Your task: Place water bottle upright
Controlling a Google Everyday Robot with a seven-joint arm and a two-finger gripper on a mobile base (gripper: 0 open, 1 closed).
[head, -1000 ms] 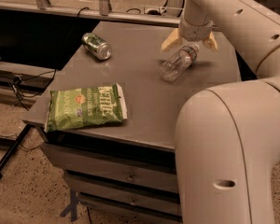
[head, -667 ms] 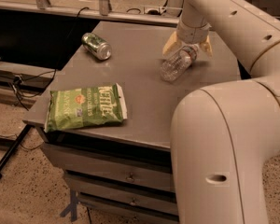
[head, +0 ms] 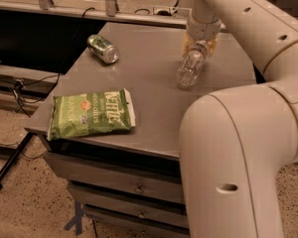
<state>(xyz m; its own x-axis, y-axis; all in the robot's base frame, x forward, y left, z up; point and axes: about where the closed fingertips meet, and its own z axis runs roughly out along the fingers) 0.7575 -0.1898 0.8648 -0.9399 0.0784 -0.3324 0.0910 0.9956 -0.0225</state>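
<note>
The water bottle [head: 189, 69] is clear ribbed plastic and is at the back right of the grey table [head: 154, 90]. Its base points toward the front of the table and its top is hidden between my fingers. My gripper [head: 200, 44] reaches down from the white arm and is closing on the bottle's top end, with one yellowish pad on each side. I cannot tell whether the base touches the table top.
A green metal can [head: 103, 48] lies on its side at the back left of the table. A green chips bag [head: 92, 114] lies flat at the front left. Drawers [head: 134, 187] sit under the table. My white arm fills the right foreground.
The bottle lay nearly flat between my fingers; now my gripper is closing on it and has turned it to point more front to back, shifting slightly right.
</note>
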